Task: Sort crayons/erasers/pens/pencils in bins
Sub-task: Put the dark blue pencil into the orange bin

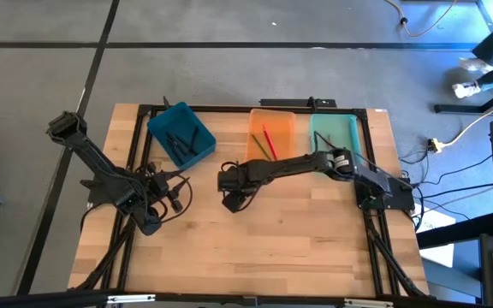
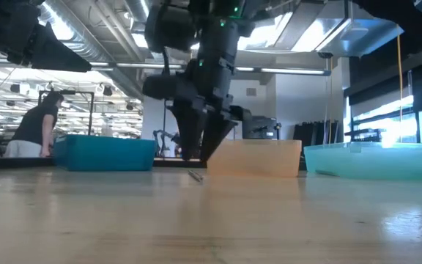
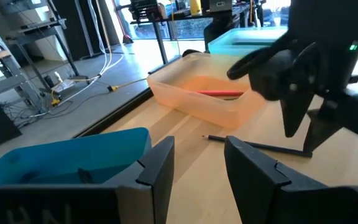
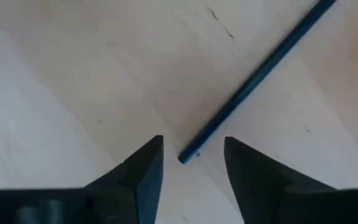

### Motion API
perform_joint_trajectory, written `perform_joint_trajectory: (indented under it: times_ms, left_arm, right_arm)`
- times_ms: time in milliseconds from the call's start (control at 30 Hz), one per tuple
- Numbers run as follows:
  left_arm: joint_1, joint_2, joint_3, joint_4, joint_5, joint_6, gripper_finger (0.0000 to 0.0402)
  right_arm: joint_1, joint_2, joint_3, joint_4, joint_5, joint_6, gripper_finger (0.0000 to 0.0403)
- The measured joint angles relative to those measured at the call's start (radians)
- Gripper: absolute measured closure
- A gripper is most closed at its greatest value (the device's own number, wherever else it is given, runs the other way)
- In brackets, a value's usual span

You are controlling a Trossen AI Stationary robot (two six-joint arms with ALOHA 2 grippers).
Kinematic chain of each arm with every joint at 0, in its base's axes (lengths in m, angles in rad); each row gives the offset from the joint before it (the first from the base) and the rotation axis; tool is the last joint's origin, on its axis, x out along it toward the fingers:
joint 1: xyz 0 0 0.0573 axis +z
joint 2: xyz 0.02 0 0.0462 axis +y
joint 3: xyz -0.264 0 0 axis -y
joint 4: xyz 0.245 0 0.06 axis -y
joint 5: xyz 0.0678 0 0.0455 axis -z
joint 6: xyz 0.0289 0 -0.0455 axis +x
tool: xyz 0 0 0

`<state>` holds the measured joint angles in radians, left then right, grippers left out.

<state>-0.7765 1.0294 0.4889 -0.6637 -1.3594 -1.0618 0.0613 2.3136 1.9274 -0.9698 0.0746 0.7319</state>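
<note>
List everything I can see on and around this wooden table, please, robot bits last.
Dark teal-blue plastic bin: one, far left of the table, dark sticks inside.
Translucent orange plastic bin: one, far middle, a red stick inside.
Light mint green plastic bin: one, far right.
Thin dark pencil: one, lying on the wooden table in front of the orange bin.
Person: one, in the room behind.
Left gripper: open, near the table's left side.
Right gripper: open, just above the pencil, not holding it.
</note>
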Motion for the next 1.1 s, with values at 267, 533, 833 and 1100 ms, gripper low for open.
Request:
perform_joint_trajectory:
  times_ms: [267,533,833,1100]
  left_arm:
    - [0.0,0.0,0.0,-0.001,0.009,0.0,0.0266]
    - [0.0,0.0,0.0,-0.001,0.008,0.0,0.0266]
    - [0.0,0.0,0.0,-0.001,0.01,0.0,0.0266]
    - [0.0,0.0,0.0,-0.001,0.012,0.0,0.0266]
  right_arm:
    - [-0.006,0.076,0.006,0.014,-0.02,-0.008,0.0248]
    - [-0.008,0.102,0.01,-0.046,-0.049,-0.032,0.0332]
    - [-0.014,0.1,0.013,-0.111,-0.102,-0.06,0.0383]
    - [-0.02,0.1,0.012,-0.111,-0.106,-0.088,0.0379]
